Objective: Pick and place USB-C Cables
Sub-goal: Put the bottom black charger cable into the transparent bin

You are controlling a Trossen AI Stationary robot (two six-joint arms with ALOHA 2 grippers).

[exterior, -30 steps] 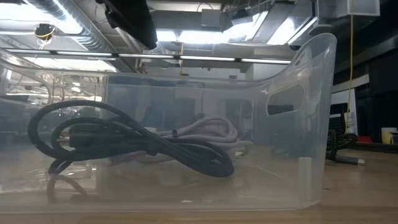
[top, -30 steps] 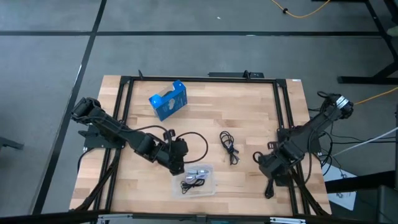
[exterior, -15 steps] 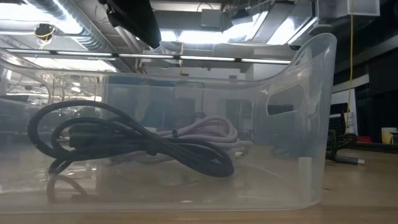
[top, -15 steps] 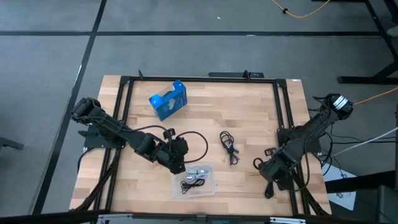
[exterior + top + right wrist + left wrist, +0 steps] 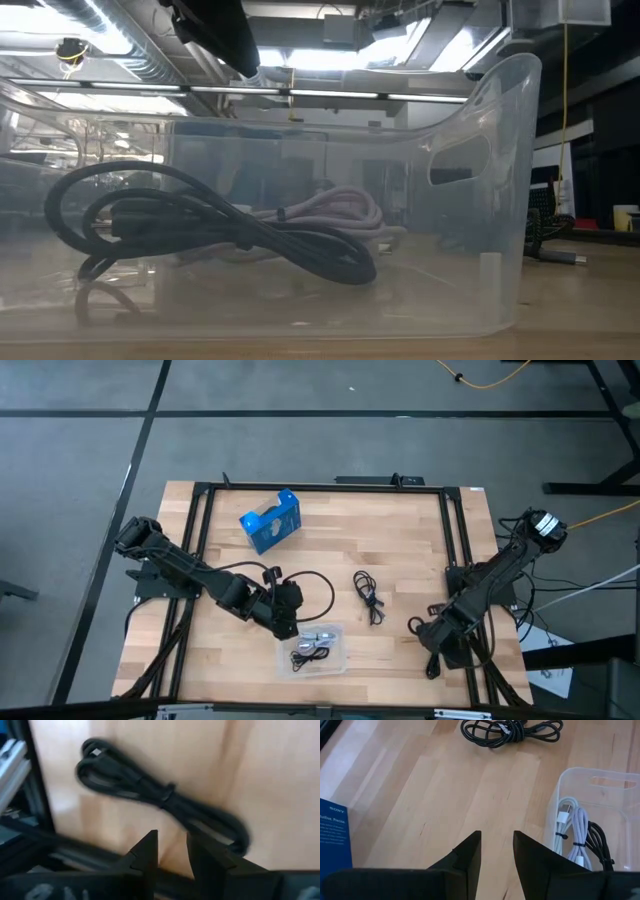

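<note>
Already inside the clear rectangular plastic tray (image 5: 337, 658) at the table's front edge lie a black bundled cable (image 5: 215, 232) and two light grey coiled cables (image 5: 572, 836), side by side. A third thin black coiled cable (image 5: 369, 597) rests on the bare wooden table (image 5: 400, 540) to the right of the tray, well apart from it. A further black bundled cable (image 5: 162, 795) lies at the table's right front corner, by the black metal frame rail (image 5: 22, 780).

The right gripper (image 5: 171, 851) hovers just above that corner cable, fingers only slightly parted, nothing between them. The left gripper (image 5: 497, 851) is poised beside the tray's left rear corner, fingers narrowly apart and holding nothing. A blue cardboard box with white print (image 5: 271, 521) sits toward the table's back left.
</note>
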